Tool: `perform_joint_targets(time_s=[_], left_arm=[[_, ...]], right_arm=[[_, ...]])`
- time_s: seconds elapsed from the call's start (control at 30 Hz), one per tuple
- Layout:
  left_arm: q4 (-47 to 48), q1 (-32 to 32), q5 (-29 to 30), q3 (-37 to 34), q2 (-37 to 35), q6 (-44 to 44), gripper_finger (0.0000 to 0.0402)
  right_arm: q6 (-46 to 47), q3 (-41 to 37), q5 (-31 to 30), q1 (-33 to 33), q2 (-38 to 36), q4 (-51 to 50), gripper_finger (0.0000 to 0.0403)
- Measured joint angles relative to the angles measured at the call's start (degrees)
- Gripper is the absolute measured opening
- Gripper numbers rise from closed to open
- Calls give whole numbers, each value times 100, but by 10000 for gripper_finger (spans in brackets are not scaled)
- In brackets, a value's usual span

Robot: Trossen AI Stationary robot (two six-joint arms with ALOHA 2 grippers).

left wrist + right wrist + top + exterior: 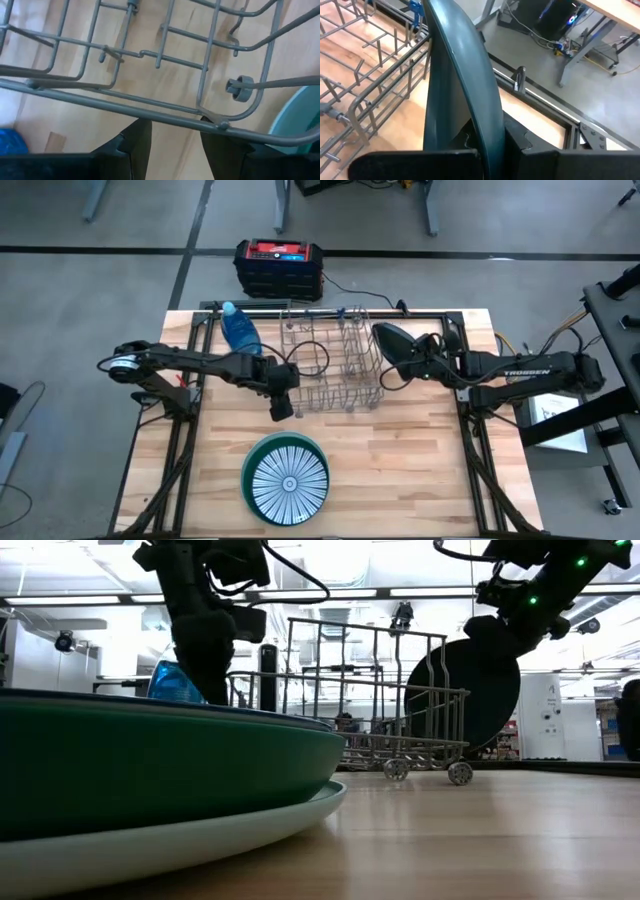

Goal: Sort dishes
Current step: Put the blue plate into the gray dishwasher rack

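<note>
Counter point(420, 470): pale wood planks, smooth.
Wire rack point(330, 365): grey metal rods on small wheels, nothing in it.
Dark teal plate point(392, 345): round, smooth, held on edge just beside the rack's right end, face toward the rack.
Right gripper point(425, 360): jaws clamped on the teal plate's rim.
Striped plate point(288, 477): flat in the stack, nested in a green plate point(150, 765), near the front edge.
Left gripper point(281, 395): jaws apart, at the rack's front-left rail.
Blue bottle point(240, 330): stands beside the rack's left end.
</note>
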State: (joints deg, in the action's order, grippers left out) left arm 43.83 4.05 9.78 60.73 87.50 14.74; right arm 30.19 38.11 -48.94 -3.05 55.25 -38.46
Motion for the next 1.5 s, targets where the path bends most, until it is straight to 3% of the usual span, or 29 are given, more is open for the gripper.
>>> perform_joint_targets(time_s=[0.23,0.6,0.83,1.0,1.2,1.5], left_arm=[[425,-15,316,9,-119,-113,155],[423,16,1685,20,-517,-153,155],[453,-19,878,20,-981,-120,155],[337,-152,731,20,-1061,-22,155],[317,-186,769,9,-725,77,155],[190,-186,1432,-9,-130,-31,155]], right_arm=[[204,0,706,169,-8,-99,16],[848,281,-13,181,-5,-1099,16],[529,608,-616,170,-1,-1225,16],[416,686,-905,166,-1,-1228,16],[700,659,-895,175,8,-1541,16],[2378,651,-900,173,3,-3414,16]])
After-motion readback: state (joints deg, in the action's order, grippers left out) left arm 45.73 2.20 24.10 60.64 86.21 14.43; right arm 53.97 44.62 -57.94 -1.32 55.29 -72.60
